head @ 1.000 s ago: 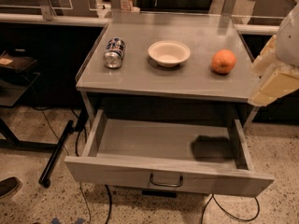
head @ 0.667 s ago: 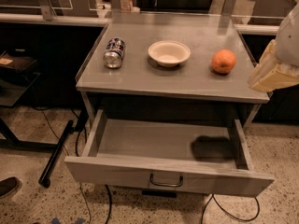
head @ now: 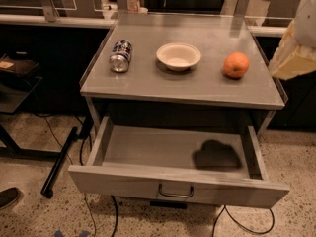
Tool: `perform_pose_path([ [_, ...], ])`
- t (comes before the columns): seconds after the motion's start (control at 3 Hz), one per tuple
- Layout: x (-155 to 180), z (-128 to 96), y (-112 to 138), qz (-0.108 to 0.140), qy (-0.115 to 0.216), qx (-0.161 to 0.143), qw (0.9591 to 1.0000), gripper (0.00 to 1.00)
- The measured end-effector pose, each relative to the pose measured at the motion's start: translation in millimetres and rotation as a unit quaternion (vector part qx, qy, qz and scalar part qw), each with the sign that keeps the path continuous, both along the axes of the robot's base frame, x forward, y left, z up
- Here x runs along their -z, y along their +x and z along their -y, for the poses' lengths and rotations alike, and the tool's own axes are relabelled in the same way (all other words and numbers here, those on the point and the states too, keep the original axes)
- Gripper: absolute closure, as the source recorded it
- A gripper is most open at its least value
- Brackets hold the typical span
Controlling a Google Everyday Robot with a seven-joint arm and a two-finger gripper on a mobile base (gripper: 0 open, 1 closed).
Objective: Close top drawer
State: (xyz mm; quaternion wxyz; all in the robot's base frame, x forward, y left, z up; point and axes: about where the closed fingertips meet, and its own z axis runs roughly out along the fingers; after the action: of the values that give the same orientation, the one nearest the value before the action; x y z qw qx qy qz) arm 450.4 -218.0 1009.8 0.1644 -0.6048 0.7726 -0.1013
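The top drawer (head: pixel 168 149) of the grey cabinet stands pulled far out. Its grey tray is bare apart from a dark shadow at the right. Its front panel (head: pixel 123 184) faces me, with a small dark loop handle (head: pixel 176 191) at its centre. My gripper (head: pixel 292 58) shows as a pale cream shape at the right edge of the camera view. It hangs beside the cabinet top's right edge, well above the drawer and touching nothing.
On the cabinet top (head: pixel 148 83) lie a tipped can (head: pixel 121 56), a white bowl (head: pixel 178 56) and an orange (head: pixel 236 64). Cables (head: pixel 237 223) and a black bar (head: pixel 59 162) lie on the speckled floor. A shoe tip (head: pixel 9 197) shows at the left.
My gripper has moved up a little at the right edge. The drawer has not moved.
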Motion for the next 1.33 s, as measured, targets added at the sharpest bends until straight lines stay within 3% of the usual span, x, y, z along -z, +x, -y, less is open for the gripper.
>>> perform_pose_path([
  [0.33, -9.4, 24.9, 9.9, 0.038, -0.054, 0.039, 0.9971, 1.0],
  [0.67, 44.5, 57.9, -1.8, 0.006, -0.065, 0.083, 0.9945, 1.0],
  [1.0, 93.6, 79.1, -15.5, -0.037, -0.056, 0.106, 0.9921, 1.0],
  [1.33, 93.7, 79.0, -15.6, -0.037, -0.056, 0.106, 0.9921, 1.0],
])
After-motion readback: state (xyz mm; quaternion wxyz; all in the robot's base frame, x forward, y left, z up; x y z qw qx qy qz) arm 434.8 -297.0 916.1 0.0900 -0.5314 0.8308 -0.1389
